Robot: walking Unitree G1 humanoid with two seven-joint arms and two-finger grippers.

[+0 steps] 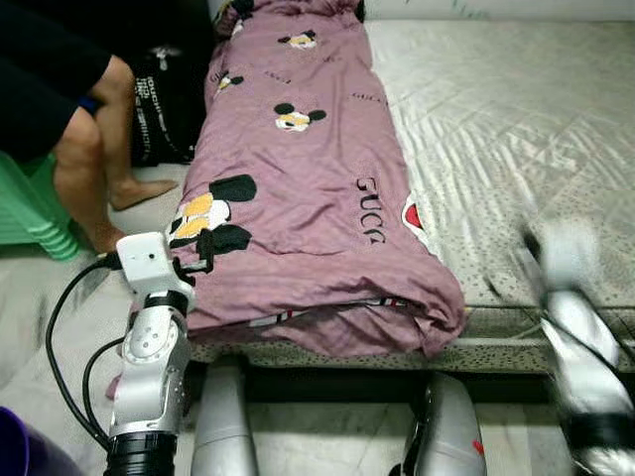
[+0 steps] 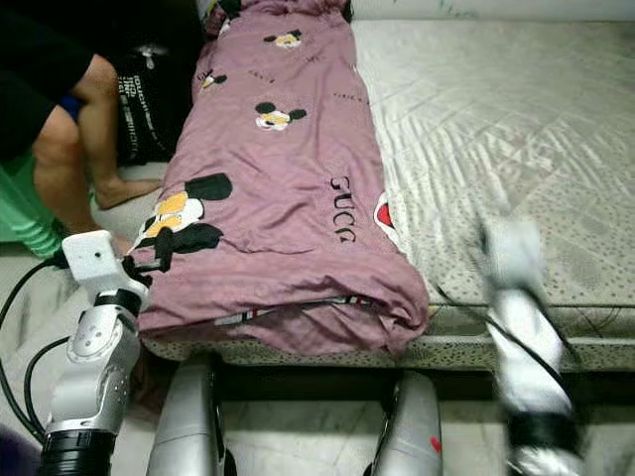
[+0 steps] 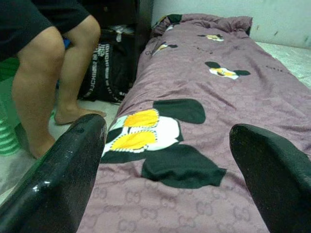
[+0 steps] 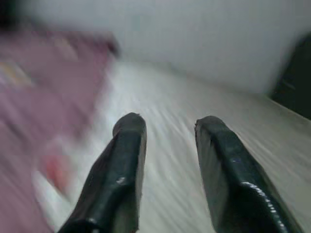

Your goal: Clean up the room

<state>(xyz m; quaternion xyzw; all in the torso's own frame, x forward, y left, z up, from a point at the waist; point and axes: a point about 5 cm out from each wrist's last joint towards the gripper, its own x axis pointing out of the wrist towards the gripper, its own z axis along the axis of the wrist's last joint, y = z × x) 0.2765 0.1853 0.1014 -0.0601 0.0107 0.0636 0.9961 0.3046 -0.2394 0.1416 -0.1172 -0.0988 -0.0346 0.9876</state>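
Note:
A purple quilt (image 1: 298, 169) printed with cartoon mice lies folded lengthwise along the left side of the bed, on a pale grey mattress sheet (image 1: 496, 119). My left gripper (image 3: 167, 128) is open and held low at the quilt's near left corner, its fingers (image 1: 201, 260) just short of the cloth with nothing between them. My right arm (image 1: 566, 288) is blurred over the bed's front right edge. The right gripper (image 4: 170, 121) is open above the bare sheet and holds nothing.
A person's bare legs (image 1: 89, 169) are on the left, by a green plastic stool (image 1: 30, 213). A black bag (image 1: 164, 99) stands on the floor against the bed. My own silver legs (image 1: 223, 426) press against the bed's front edge (image 1: 516, 352).

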